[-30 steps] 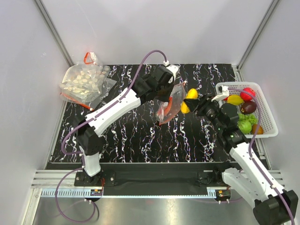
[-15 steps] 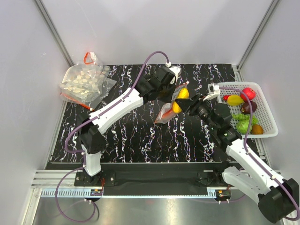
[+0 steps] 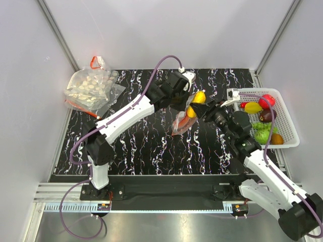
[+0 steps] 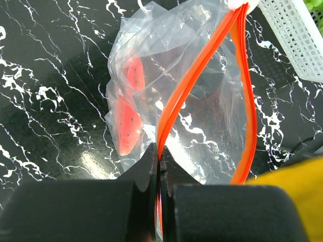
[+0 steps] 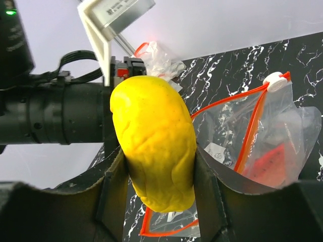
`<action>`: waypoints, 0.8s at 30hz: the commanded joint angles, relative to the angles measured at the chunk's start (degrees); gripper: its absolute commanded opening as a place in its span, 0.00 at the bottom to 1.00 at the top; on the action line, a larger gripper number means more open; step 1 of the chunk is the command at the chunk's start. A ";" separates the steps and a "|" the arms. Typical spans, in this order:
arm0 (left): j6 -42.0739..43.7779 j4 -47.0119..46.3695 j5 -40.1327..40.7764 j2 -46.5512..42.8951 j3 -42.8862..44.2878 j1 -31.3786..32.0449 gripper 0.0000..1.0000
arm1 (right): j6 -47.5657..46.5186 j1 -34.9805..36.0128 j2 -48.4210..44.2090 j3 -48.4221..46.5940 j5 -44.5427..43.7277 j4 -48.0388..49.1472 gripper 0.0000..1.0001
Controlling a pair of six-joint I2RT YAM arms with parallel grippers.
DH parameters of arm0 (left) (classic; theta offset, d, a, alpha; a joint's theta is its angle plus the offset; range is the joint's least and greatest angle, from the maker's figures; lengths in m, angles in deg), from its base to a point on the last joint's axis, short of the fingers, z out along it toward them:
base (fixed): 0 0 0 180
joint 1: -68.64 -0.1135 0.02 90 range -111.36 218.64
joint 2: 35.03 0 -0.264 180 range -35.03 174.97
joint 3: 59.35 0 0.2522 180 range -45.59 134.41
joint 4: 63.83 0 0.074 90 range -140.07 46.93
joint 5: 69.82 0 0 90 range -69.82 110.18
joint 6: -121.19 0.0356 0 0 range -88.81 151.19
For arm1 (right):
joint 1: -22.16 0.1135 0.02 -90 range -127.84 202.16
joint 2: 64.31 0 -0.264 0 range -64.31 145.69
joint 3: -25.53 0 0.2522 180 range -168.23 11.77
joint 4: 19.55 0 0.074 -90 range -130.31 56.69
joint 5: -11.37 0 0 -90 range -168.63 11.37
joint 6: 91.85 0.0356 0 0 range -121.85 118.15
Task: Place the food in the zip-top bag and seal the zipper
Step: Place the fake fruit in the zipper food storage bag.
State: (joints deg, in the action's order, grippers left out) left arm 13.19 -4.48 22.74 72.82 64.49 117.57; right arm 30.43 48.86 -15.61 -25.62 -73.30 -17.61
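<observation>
The zip-top bag (image 3: 180,121) hangs clear and crinkly over the middle of the dark marbled table. My left gripper (image 3: 183,97) is shut on its red-orange zipper (image 4: 174,101), with the strip pinched between the jaws (image 4: 160,159). A red watermelon-like slice (image 4: 128,108) lies inside the bag. My right gripper (image 3: 203,107) is shut on a yellow, wrinkled piece of food (image 5: 154,143), which it holds right at the bag's open mouth (image 5: 252,128). The yellow food (image 3: 199,96) touches the upper edge of the bag. A white slider (image 5: 274,80) sits at the zipper's end.
A white basket (image 3: 291,132) with several toy fruits stands at the right edge of the table. A larger clear bag of whitish pieces (image 3: 91,86) with a red loop lies at the back left. White walls enclose the table on three sides.
My right gripper has carried the yellow food slightly leftward at the bag's mouth. The left gripper keeps its hold on the zipper; the bag barely shifted.
</observation>
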 commanded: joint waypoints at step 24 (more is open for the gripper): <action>0.25 -1.20 -1.51 -6.34 -1.36 -3.31 0.01 | -4.23 2.75 2.53 -15.51 -15.58 -22.70 0.78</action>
State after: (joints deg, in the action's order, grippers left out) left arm 13.32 -3.46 21.96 69.13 63.03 115.23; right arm 28.11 51.22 -11.13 -34.58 -82.35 -30.35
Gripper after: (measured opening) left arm 0.012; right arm 0.795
